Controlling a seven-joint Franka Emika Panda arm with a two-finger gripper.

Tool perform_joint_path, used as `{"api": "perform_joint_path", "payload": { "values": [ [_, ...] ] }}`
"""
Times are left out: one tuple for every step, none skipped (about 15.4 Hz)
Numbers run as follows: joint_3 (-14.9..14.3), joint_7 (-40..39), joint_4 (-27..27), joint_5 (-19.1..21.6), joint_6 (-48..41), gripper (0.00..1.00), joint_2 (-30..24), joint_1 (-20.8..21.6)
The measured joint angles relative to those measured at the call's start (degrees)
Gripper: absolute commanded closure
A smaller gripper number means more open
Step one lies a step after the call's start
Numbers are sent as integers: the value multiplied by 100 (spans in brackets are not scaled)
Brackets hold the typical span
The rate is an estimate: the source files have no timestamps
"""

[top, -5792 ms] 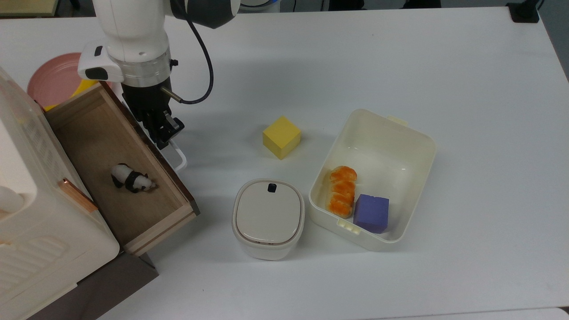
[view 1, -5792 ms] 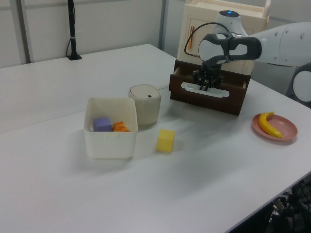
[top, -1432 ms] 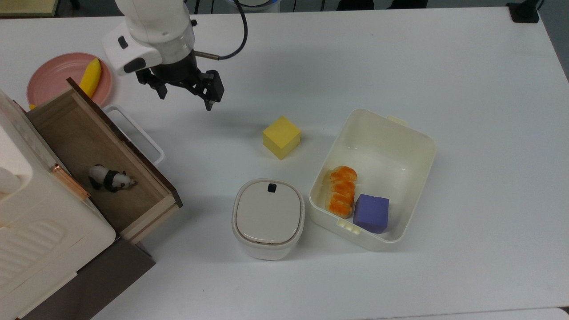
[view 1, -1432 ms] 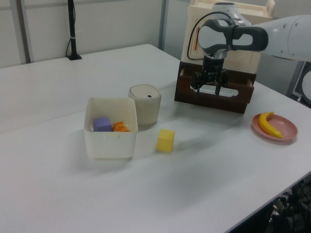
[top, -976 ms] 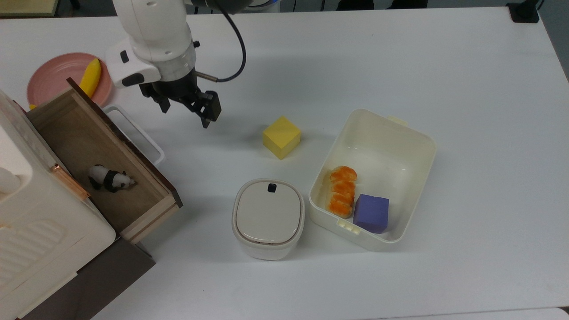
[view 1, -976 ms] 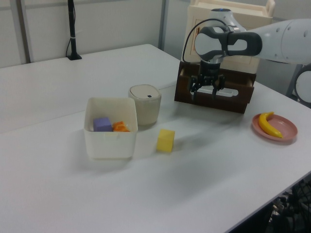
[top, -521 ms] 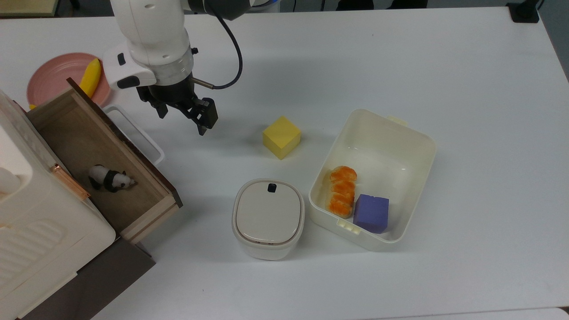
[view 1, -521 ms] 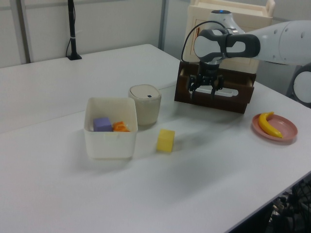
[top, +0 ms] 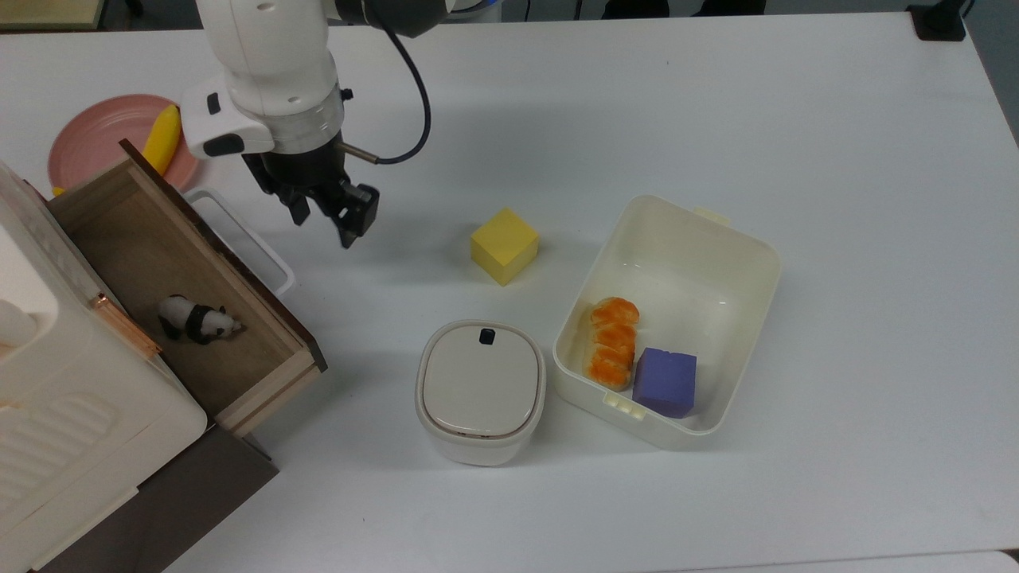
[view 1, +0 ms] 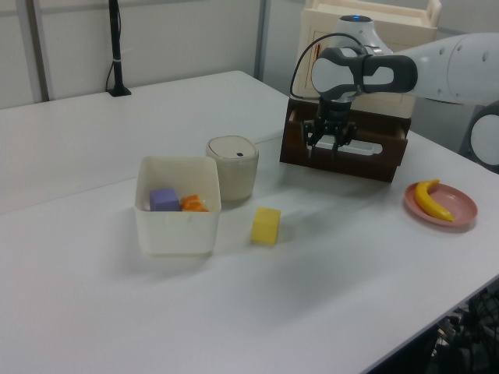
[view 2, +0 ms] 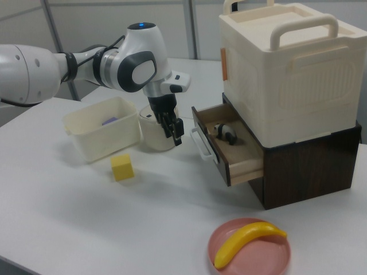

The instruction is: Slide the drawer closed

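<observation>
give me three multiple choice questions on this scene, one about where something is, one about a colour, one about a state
1. Where is the panda figure?
A. inside the open drawer
B. on the pink plate
C. in the cream bin

2. What colour is the cube standing alone on the table?
A. purple
B. yellow
C. orange

3. What is the state of the drawer?
A. fully shut
B. lifted out of the cabinet
C. partly pulled out, with the end effector off its handle

Answers: 1 A, the panda lies on the drawer's wooden floor. 2 B, the lone cube is yellow; the purple one sits in the bin. 3 C, the drawer's inside shows and the end effector hangs beside the handle, apart from it.
</observation>
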Motion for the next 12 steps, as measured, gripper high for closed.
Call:
{"api": "perform_joint_path", "payload": {
  "values": [
    [-3,287,-2,2,147,83,20,-8],
    [-5,622,-3,2,271,85,69,-21],
    [-5,731,-3,2,297,88,101,-21],
    [-5,816,-3,2,314,88,128,-20],
    [-6,878,-3,2,344,88,154,-22],
    [-6,897,-3,2,359,88,160,-23],
    [-7,901,-3,2,367,88,161,-25],
    [-7,904,-2,3,426,88,162,-25],
    [-8,927,-3,3,632,88,167,-26],
    [-9,962,-4,3,756,88,186,-31],
    [-13,995,-5,3,840,88,232,-40],
    [-18,1008,-5,3,916,88,265,-48]
  ]
}}
